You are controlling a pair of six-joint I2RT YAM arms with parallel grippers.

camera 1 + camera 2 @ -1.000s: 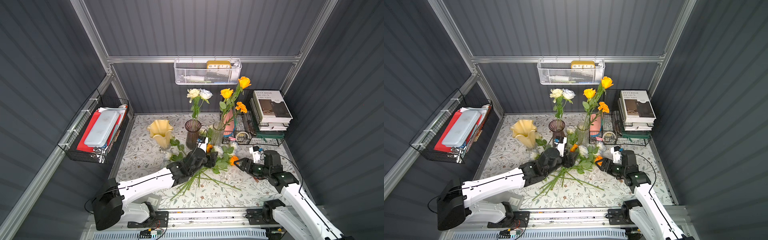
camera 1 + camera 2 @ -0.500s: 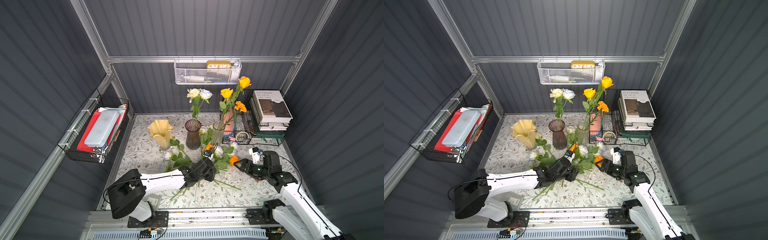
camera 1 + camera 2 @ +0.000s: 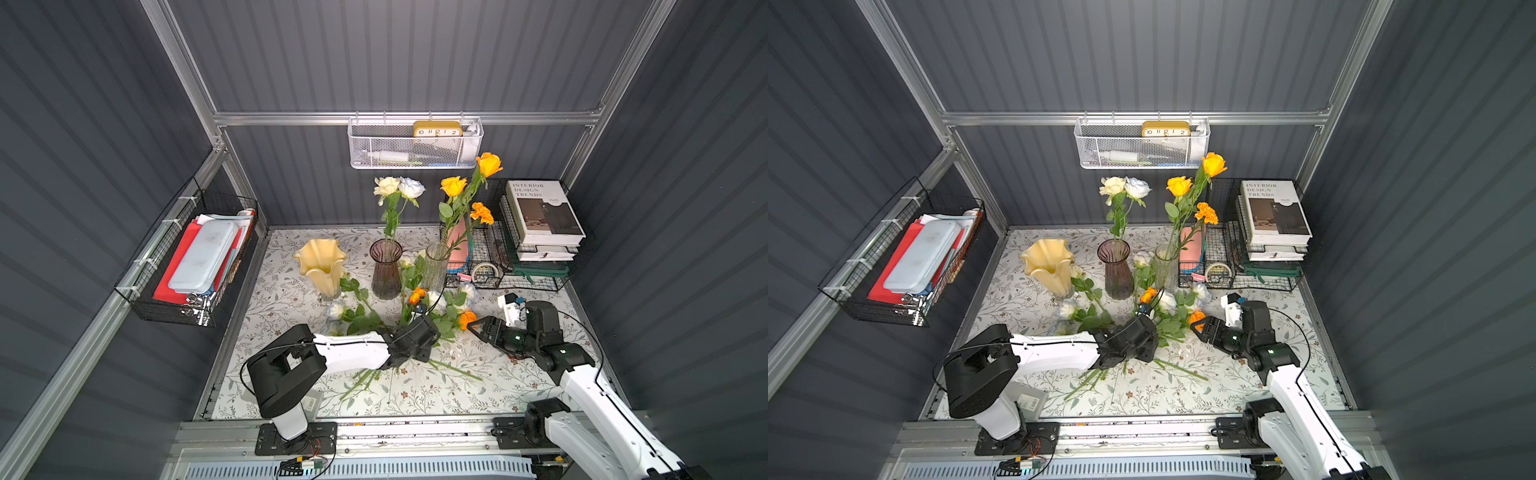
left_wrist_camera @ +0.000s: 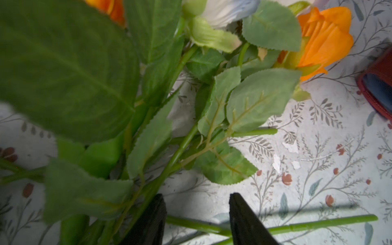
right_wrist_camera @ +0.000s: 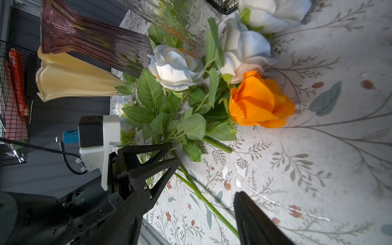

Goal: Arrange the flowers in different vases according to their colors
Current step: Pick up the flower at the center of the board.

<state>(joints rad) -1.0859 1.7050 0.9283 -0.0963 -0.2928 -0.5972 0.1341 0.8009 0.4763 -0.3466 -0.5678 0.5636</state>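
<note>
Back rail: 1 white mesh basket [image 3: 374, 146] holding a yellow clock [image 3: 437, 128]. Left wall: 1 black wire basket [image 3: 174, 318], with a pale blue case [image 3: 203, 255] lying on a red folder [image 3: 172, 276]. Right rear corner of the floral tablecloth [image 3: 415, 399]: 1 black wire rack [image 3: 494, 245] with a tape roll [image 3: 482, 272] inside, and a stack of books [image 3: 540, 216].

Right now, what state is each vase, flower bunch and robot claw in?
Yellow vase: upright, empty.
Purple vase: upright, holding two pale roses.
Clear vase: upright, holding three orange flowers.
Loose flowers: lying heaped on the tablecloth.
Left gripper: open, low among that heap.
Right gripper: open, empty.
</note>
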